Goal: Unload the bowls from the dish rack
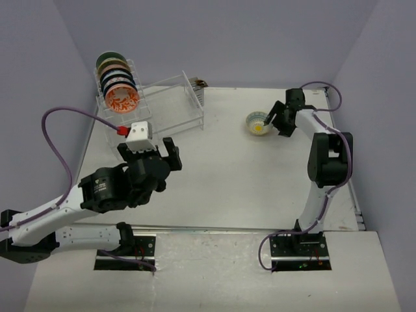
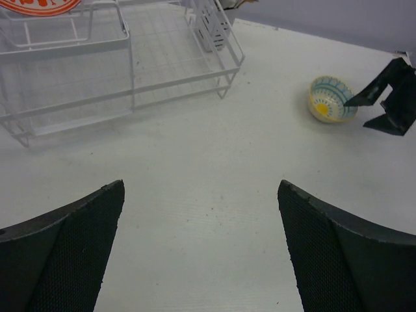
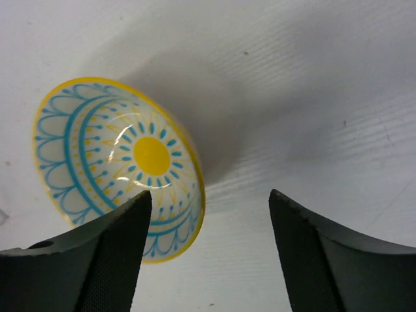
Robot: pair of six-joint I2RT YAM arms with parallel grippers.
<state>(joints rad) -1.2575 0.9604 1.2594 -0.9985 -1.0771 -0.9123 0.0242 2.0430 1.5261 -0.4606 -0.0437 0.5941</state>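
Note:
The clear dish rack [image 1: 170, 104] stands at the far left, with several bowls [image 1: 119, 81] upright in its tall slotted tier; the front one is orange-red [image 1: 123, 100]. A yellow flower bowl [image 1: 258, 123] sits on the table at the far right. My right gripper [image 1: 276, 123] is open just right of it, one finger over its rim; the right wrist view shows the bowl [image 3: 123, 162] free between and beside the fingers. My left gripper [image 1: 158, 151] is open and empty above the table, in front of the rack's lower tier [image 2: 123, 71].
A white cube with a red tab [image 1: 138, 132] sits on the left arm's wrist. A small slotted holder [image 1: 197, 96] stands at the rack's right end. The table's far edge meets the purple walls.

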